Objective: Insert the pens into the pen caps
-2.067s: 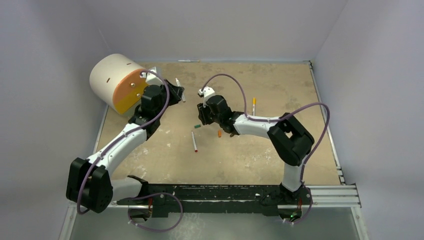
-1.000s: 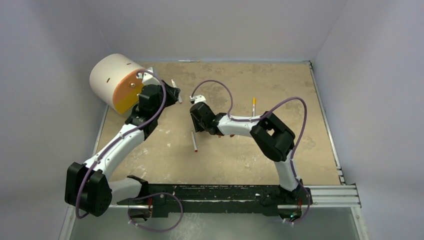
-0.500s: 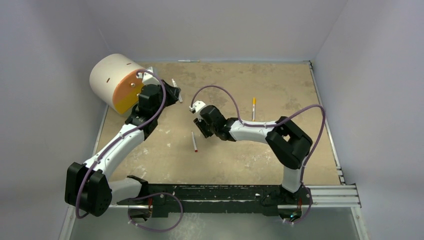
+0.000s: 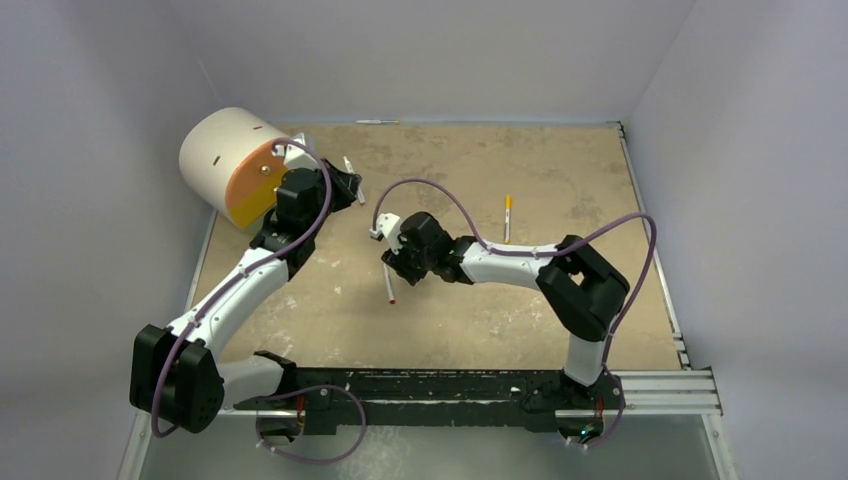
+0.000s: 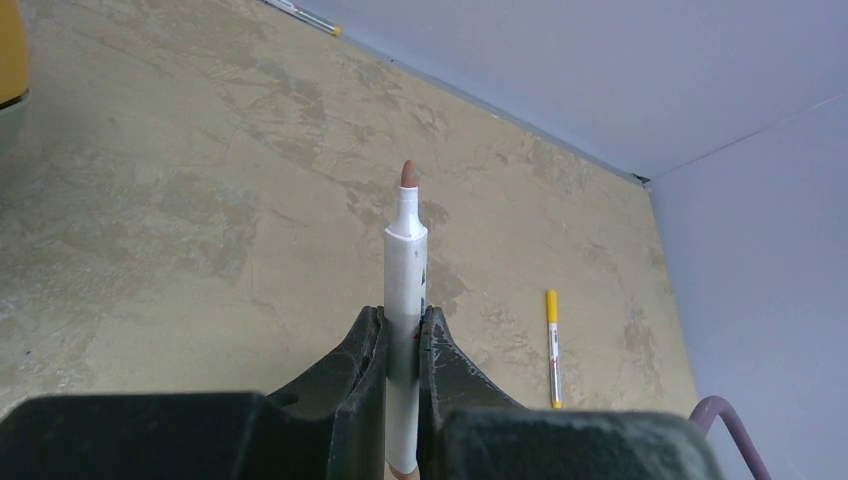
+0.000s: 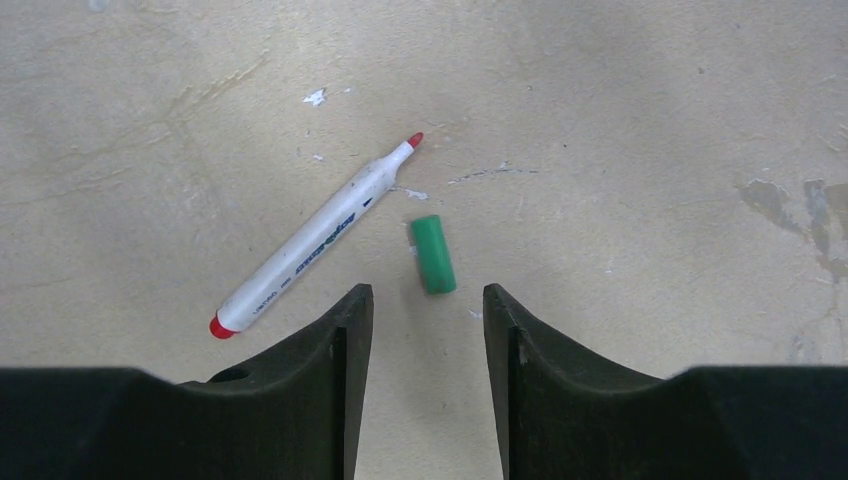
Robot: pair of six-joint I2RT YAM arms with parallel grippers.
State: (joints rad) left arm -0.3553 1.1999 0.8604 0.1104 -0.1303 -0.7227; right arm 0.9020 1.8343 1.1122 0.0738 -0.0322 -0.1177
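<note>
the left gripper (image 5: 403, 325) is clamped on a white-barrelled pen (image 5: 406, 250), its brown felt tip bare and pointing away from the wrist, held above the sandy table (image 5: 180, 200) close to a large white-and-orange drum (image 4: 228, 165). the right gripper (image 6: 428, 300) hangs low over the middle of the table with its jaws parted and nothing between them. a green pen cap (image 6: 433, 254) lies on the surface just ahead of the gap, roughly in line with it. just beside the cap, not touching it, rests a red pen (image 6: 312, 241) (uncapped, red tip at one end, red plug at the other), lying at a slant. a yellow-ended pen (image 4: 507, 216) lies well apart, further right on the table, and a fourth pen (image 5: 305, 14) sits along the far wall, too small to make out beyond a yellowish end.
</note>
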